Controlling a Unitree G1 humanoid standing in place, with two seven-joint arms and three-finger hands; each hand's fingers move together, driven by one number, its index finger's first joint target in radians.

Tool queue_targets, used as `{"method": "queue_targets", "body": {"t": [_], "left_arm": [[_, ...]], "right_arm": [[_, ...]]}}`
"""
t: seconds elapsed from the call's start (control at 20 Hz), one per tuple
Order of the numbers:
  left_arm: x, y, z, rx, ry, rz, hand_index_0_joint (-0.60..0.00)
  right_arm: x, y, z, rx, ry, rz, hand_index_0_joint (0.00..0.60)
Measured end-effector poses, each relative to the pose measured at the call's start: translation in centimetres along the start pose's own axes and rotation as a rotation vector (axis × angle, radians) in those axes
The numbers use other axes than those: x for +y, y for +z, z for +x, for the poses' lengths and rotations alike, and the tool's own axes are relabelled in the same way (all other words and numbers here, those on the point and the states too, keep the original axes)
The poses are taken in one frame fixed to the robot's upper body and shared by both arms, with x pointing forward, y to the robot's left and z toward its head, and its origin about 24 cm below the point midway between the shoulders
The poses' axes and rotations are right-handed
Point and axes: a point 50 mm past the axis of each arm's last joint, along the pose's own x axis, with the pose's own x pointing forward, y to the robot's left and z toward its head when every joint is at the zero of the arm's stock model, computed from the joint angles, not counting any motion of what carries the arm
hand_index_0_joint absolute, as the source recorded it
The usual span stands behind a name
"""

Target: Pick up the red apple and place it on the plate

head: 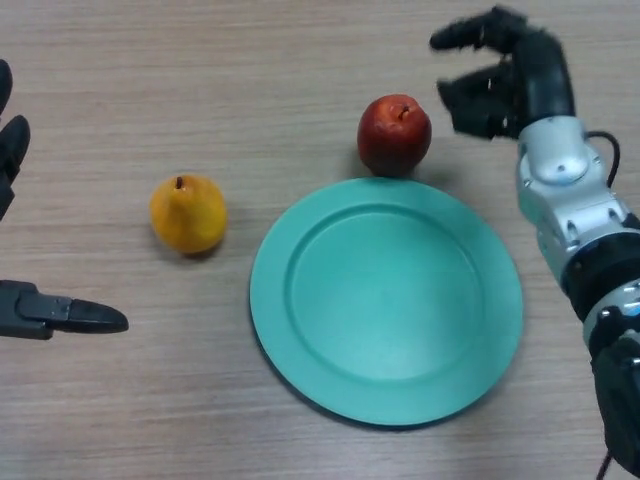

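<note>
- Looking down from the head view, you see a wooden table (300, 60) with three things on it.
- Your red apple (394, 135) sits on the table, up past the far rim of the plate. It is just beside that rim. You cannot tell if the two touch.
- The apple stands with its little stem on top. It is not on the plate.
- Your plate (300, 330) is green and round. It lies flat in the middle of the table, and nothing is on it.
- You also have a yellow pear (188, 213). It sits to the left of the plate, a little apart from it, with its stem pointing up.
- Your right hand (510, 85) is up at the top right. It is near the apple, on the apple's right side, but it does not touch it.
- That hand's fingers (470, 35) reach out toward the left, with a gap between the upper ones and the lower part. The hand is loose and holds nothing.
- Your left hand (30, 310) shows at the left edge of the view, well apart from the pear and far from the apple.
- One dark finger (95, 317) of the left hand points straight out to the right, well up over the table. This hand is spread loose too, and it holds nothing.
</note>
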Motion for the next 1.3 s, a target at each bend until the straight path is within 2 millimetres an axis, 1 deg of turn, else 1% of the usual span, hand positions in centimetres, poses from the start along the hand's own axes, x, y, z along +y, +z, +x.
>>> {"method": "queue_targets", "body": {"t": [0.15, 0.25, 0.35, 0.45, 0.55, 0.6, 0.65, 0.7, 0.75, 0.8, 0.85, 0.9, 0.95, 1.0, 1.05, 1.1, 1.15, 1.2, 1.3], "left_arm": [[-0.4, 0.5, 0.4, -0.017, -0.016, -0.001, 0.0], [-1.1, 1.0, 0.9, -0.022, -0.039, -0.009, 0.0], [-1.8, 1.1, 1.5, -0.023, -0.062, -0.019, 0.0], [-2.2, 1.7, 2.3, -0.03, -0.077, -0.066, 0.0], [-2.4, 2.9, 3.2, -0.065, -0.06, -0.066, 0.0], [-2.4, 3.6, 3.5, -0.093, -0.054, -0.061, 0.0], [-2.4, 3.8, 3.6, -0.1, -0.057, -0.055, 0.0], [-2.6, 3.9, 3.7, -0.104, -0.065, -0.068, 0.0], [-2.8, 3.8, 3.7, -0.102, -0.077, -0.072, 0.0], [-3.0, 3.7, 3.7, -0.099, -0.081, -0.075, 0.0], [-3.0, 3.7, 3.6, -0.1, -0.083, -0.075, 0.0], [-2.7, 3.6, 3.1, -0.1, -0.068, -0.069, 0.0], [-2.8, 3.6, 3.1, -0.101, -0.069, -0.068, 0.0], [-3.0, 4.0, 3.0, -0.107, -0.078, -0.065, 0.0], [-3.1, 4.3, 2.8, -0.113, -0.083, -0.062, 0.0], [-3.2, 4.6, 2.7, -0.12, -0.088, -0.06, 0.0], [-3.3, 4.6, 2.7, -0.12, -0.087, -0.062, 0.0], [-3.3, 4.5, 2.7, -0.118, -0.085, -0.067, 0.0], [-3.1, 4.0, 2.8, -0.094, -0.074, -0.06, 0.0]], "right_arm": [[-0.5, 0.4, -1.2, -0.085, 0.053, 0.035, 0.6], [-1.1, 0.5, -2.4, -0.033, 0.08, 0.012, 0.6], [-1.6, 1.4, -3.8, -0.037, 0.119, 0.013, 0.6], [-2.3, 2.7, -5.0, -0.086, 0.125, 0.001, 0.6], [-2.9, 3.3, -6.1, -0.103, 0.144, -0.021, 0.6], [-3.3, 3.5, -6.9, -0.112, 0.15, -0.024, 0.55], [-3.4, 3.5, -7.3, -0.118, 0.153, -0.022, 0.45], [-3.6, 3.2, -7.6, -0.108, 0.157, -0.018, 0.3], [-3.7, 3.3, -8.0, -0.098, 0.165, 0.001, 0.2], [-3.9, 3.8, -9.3, -0.122, 0.204, 0.061, 0.055], [-4.2, 4.3, -10.8, -0.152, 0.251, 0.082, 0.0], [-4.6, 4.4, -12.5, -0.175, 0.348, 0.056, 0.0], [-4.9, 3.9, -12.9, -0.15, 0.371, 0.039, 0.0], [-5.9, 2.9, -13.0, -0.085, 0.333, 0.041, 0.0], [-6.5, 2.5, -13.1, -0.056, 0.3, 0.043, 0.0], [-7.3, 2.5, -13.3, -0.052, 0.25, 0.043, 0.0], [-7.5, 2.9, -13.4, -0.068, 0.237, 0.039, 0.0], [-7.7, 3.4, -13.6, -0.093, 0.234, 0.034, 0.0], [-7.6, 3.6, -13.6, -0.1, 0.24, 0.044, 0.0]]}}
